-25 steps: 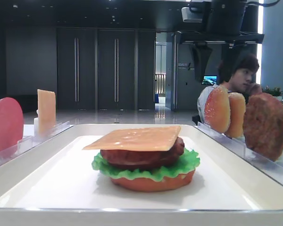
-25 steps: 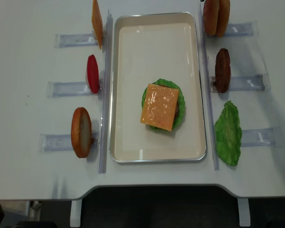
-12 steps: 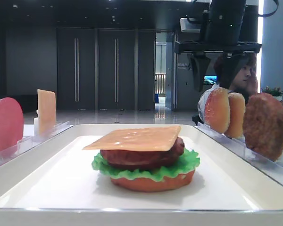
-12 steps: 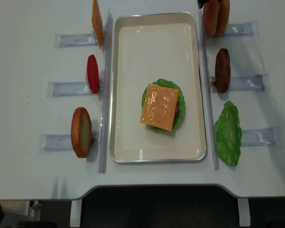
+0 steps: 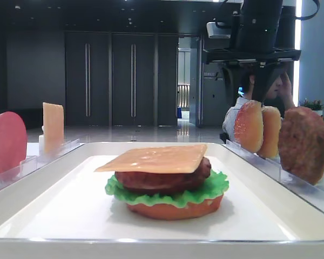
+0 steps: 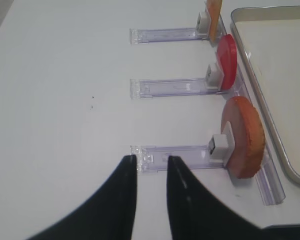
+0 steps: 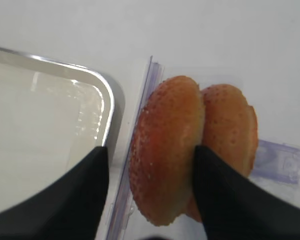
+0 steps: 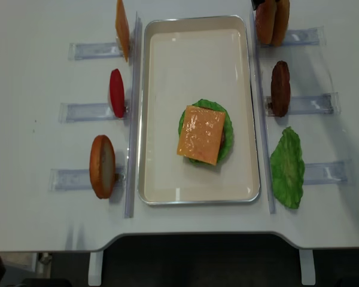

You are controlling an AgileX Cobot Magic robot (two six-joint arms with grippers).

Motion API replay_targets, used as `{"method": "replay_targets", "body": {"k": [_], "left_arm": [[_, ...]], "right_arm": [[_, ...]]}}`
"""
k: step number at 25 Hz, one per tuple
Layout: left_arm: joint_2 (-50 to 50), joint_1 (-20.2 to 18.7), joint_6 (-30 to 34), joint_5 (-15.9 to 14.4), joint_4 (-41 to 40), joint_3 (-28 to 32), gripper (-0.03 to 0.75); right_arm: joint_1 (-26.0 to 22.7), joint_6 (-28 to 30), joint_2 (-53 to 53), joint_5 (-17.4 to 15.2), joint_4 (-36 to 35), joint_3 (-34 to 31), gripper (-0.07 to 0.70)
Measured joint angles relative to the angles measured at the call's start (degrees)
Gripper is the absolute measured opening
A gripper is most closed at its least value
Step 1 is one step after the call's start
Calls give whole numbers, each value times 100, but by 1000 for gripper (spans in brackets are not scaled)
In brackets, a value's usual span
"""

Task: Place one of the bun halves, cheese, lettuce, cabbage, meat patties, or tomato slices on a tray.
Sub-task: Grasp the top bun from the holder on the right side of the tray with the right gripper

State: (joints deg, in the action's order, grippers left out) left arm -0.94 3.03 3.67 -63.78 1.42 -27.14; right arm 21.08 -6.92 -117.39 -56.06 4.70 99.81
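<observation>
Since a second ago the black right gripper [image 7: 150, 165] has come down over the two domed golden-tan speckled bun halves [image 7: 190, 150] standing on edge in a clear plastic slotted rack [image 7: 285, 162] at the table's far right corner, just beside the far right corner of the large white rectangular tray [image 8: 161, 107]. Its fingers [image 7: 225, 195] are spread apart and straddle the nearer bun half, one finger on its outer face and the other in the seam between the two halves; whether they press it yet cannot be told. The left gripper [image 6: 151, 165] hangs above the table's near left part with its fingers a narrow gap apart, holding nothing. On the tray sits one stack: a square orange-yellow cheese slice [image 8: 201, 134] over a dark brown round patty [image 5: 162, 181], one ruffled green lettuce leaf [image 5: 167, 195] and an orange-red bun bottom. Off the tray stand one second cheese slice [image 8: 122, 28], one pinkish-red tomato disc [image 8: 116, 92], one flat orange-red bun bottom [image 8: 102, 166], one second patty [image 8: 280, 88] and one loose lettuce leaf [image 8: 287, 167].
</observation>
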Motion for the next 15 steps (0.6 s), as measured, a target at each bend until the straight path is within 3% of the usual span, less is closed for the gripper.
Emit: {"method": "replay_targets", "body": {"k": [9, 15], "left_arm": [[0, 0, 0, 0, 0, 0, 159], [0, 0, 0, 0, 5, 0, 159]], "right_arm": [[-72, -283, -35, -536, 201, 0, 359], [-107, -295, -41, -588, 213, 0, 359]]}}
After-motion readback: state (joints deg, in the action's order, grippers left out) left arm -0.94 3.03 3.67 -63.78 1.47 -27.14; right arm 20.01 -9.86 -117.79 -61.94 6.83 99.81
